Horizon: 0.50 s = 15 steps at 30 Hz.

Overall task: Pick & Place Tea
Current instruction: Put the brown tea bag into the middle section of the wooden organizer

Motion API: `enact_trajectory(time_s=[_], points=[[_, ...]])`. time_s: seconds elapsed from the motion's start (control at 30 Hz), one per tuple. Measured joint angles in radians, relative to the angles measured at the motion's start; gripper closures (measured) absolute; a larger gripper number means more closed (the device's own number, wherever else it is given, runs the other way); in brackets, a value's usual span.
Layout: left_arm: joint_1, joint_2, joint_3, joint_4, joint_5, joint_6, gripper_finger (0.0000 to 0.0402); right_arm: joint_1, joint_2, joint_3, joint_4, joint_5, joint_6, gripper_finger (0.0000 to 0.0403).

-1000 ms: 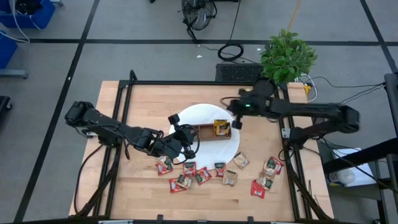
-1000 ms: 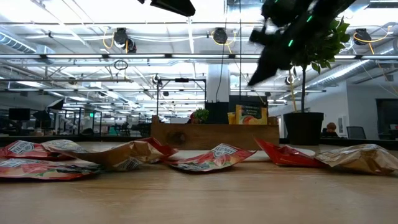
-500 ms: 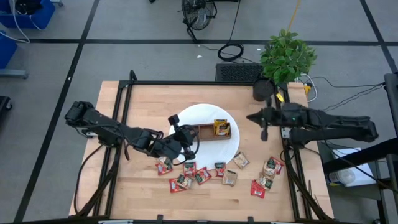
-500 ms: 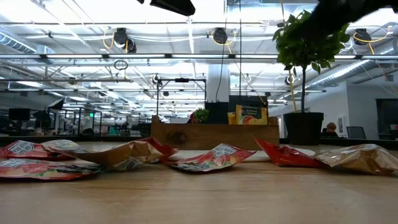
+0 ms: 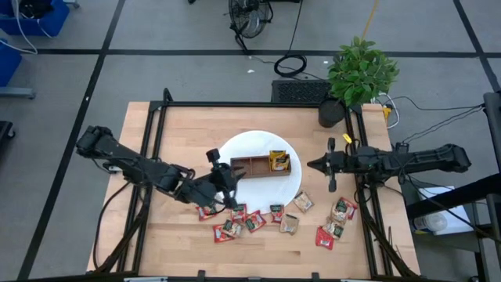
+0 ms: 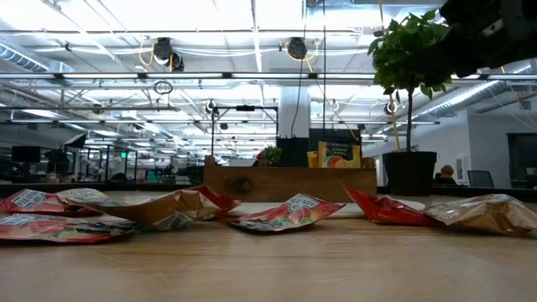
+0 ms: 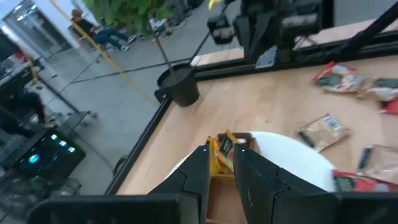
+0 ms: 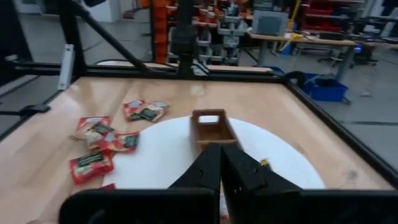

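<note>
The back part of the bench (image 5: 203, 125) is bare wood, so a gripper can pass there. The white plate (image 5: 258, 145) and the wooden tray (image 5: 254, 167) fill the middle. Tea sachets (image 5: 250, 221) lie scattered near the front edge. A potted plant (image 5: 356, 74) stands tall at the back right corner. The left gripper (image 5: 221, 178) blocks the plate's left side, and the right gripper (image 5: 317, 165) hangs just past its right side.

We cannot read the labels on the tea sachets (image 5: 249, 222) from above; they are too small. In the low view the wooden tray (image 6: 289, 182) hides most of its contents, and only the tops of yellow sachets (image 6: 334, 155) show above it. The left claw (image 7: 219, 163) covers part of the tray in its wrist view, so whether it holds anything stays unclear. The right arm (image 6: 491, 33) is cut off by the frame's top edge.
</note>
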Motion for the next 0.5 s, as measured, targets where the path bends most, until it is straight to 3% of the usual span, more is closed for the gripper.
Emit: enact_trajectory(time_s=[0.1,0.2,0.5], points=[[-0.030,-0.057,-0.009,0.010,0.033,0.015,0.0323,0.039,-0.002,-0.022,0.039,0.000,0.000,0.0403],[-0.055,-0.145,-0.108,0.071,0.058,0.024,0.0323,0.080,-0.006,-0.027,0.060,0.001,-0.004,0.0403],[-0.045,-0.617,-0.720,0.518,0.143,-0.038,0.0323,0.148,-0.041,-0.027,0.058,0.005,-0.034,0.0403]])
